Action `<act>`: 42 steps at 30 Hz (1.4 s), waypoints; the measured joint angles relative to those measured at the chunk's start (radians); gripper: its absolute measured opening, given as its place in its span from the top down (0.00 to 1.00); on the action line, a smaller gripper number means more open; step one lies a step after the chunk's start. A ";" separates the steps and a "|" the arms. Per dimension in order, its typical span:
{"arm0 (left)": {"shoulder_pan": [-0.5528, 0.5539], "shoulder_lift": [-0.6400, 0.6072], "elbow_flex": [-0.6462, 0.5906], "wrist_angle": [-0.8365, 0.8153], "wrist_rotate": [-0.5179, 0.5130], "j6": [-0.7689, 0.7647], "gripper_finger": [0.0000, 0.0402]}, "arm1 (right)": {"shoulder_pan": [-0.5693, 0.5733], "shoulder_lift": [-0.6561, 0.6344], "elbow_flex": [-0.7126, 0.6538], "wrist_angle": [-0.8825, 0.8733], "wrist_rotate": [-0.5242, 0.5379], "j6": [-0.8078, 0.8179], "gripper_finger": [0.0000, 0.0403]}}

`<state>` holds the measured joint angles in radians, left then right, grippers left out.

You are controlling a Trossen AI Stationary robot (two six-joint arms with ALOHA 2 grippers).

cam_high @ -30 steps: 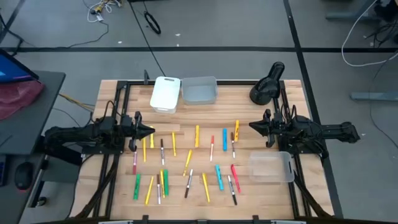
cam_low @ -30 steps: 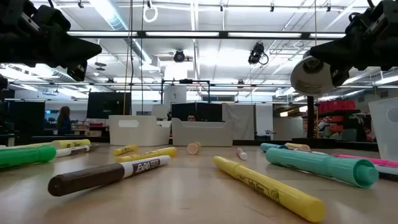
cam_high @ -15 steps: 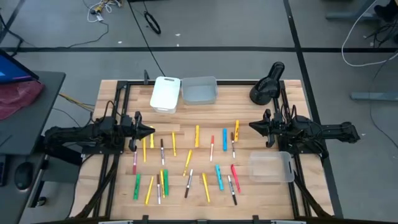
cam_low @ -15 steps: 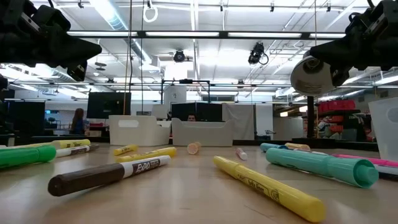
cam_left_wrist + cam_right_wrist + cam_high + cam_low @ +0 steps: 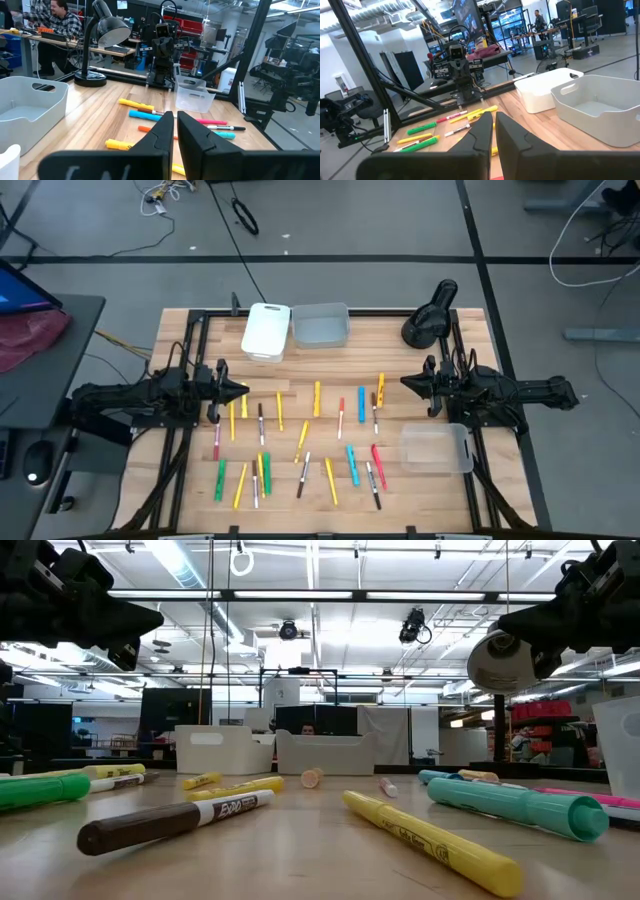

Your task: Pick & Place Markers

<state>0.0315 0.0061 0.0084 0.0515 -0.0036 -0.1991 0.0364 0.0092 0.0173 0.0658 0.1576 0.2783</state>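
Left tool (image 5: pixel 240 390) sits clenched and empty over the left part of the bench (image 5: pixel 180 480), fingers (image 5: pixel 162 132) pressed nearly together in the left wrist view, pointing inward toward the spread. Markers (image 5: pixel 300 442) all lie flat on the wood between the two arms, roughly two loose rows, none in a bin. Thin pen-sized sticks: yellow, green, orange, light blue, red/pink, plus white/grey ones with dark caps. Low view close-up: a white marker with a dark brown cap (image 5: pixel 175 822) at left front, a green one (image 5: pixel 40 788) at far left, a long yellow one (image 5: pixel 430 852) centre-right, a teal one (image 5: pixel 515 806) further right. At the far edge, a white bin (image 5: pixel 267 331) and a grey bin (image 5: pixel 321 325) sit touching, side by side. Black desk lamp (image 5: pixel 430 315) at the far right corner. Right tool (image 5: pixel 405 383) clenched too, holding nothing, over the right part of the bench facing the markers. Clear bin (image 5: pixel 436 448) just beside the right arm on the near side. A person in a plaid shirt (image 5: pixel 57 17) sits at a desk in the room behind.
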 joint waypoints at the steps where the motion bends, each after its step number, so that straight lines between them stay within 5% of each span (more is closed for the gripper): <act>1: 0.000 0.000 0.000 0.000 0.000 0.000 0.93 | 0.000 0.000 0.000 0.000 0.000 0.000 0.93; 11: 0.000 0.000 0.000 0.005 -0.010 -0.044 0.93 | 0.000 0.000 0.000 0.000 0.000 0.000 0.93; 18: 0.000 0.000 0.000 0.088 0.013 -0.632 0.93 | 0.000 0.000 0.000 0.000 0.000 0.000 0.93; 25: -0.001 0.036 0.024 0.123 -0.203 -0.781 0.94 | 0.000 0.000 0.000 0.000 0.000 0.000 0.93; 29: -0.006 0.158 0.144 0.043 -0.216 -0.758 0.99 | 0.000 0.000 0.000 0.000 0.000 0.000 0.93; 35: -0.035 0.486 0.434 -0.293 -0.317 -0.657 0.99 | 0.000 0.000 0.000 0.000 0.000 0.000 0.93; 42: -0.037 0.899 0.721 -0.693 -0.301 -0.837 0.98 | 0.000 0.000 0.000 0.000 0.000 0.000 0.93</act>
<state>-0.0051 0.9053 0.7294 -0.6415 -0.3048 -1.0358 0.0367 0.0093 0.0174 0.0658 0.1576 0.2783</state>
